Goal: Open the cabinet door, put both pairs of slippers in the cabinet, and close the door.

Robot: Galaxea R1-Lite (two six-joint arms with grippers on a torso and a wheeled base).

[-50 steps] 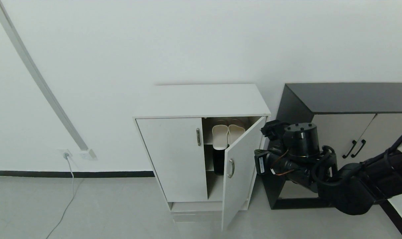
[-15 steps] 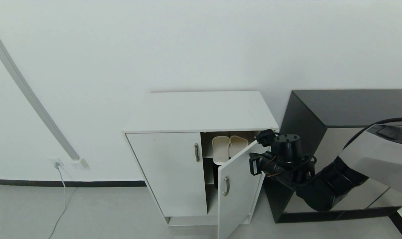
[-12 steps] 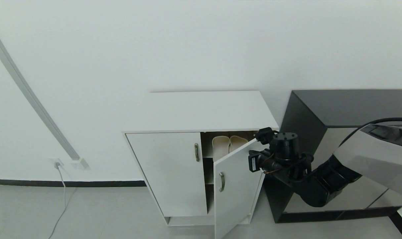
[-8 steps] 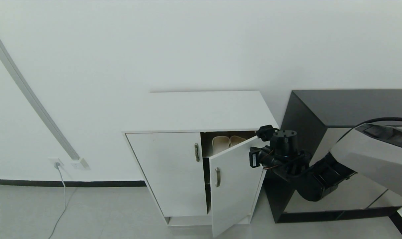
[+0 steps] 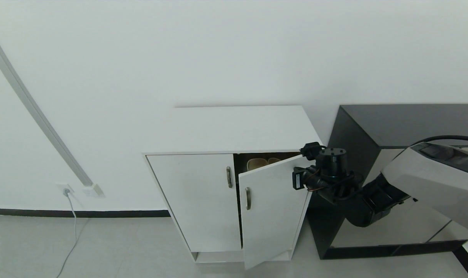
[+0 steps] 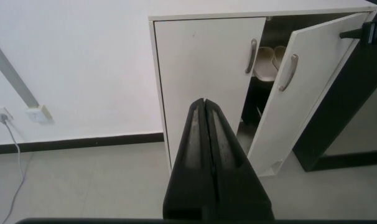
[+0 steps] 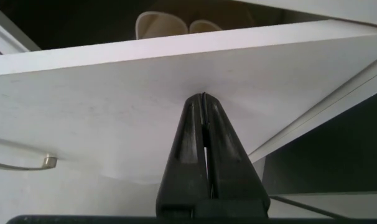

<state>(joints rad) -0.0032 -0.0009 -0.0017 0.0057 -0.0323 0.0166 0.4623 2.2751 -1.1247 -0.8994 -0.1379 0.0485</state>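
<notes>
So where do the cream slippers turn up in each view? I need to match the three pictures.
Head view: the cream slippers peek over the top edge of the ajar right door.
Left wrist view: they lie in the gap between the two doors, behind both handles.
Right wrist view: their ends show just beyond the door's edge.
Shared landmark: the right door's handle.
</notes>
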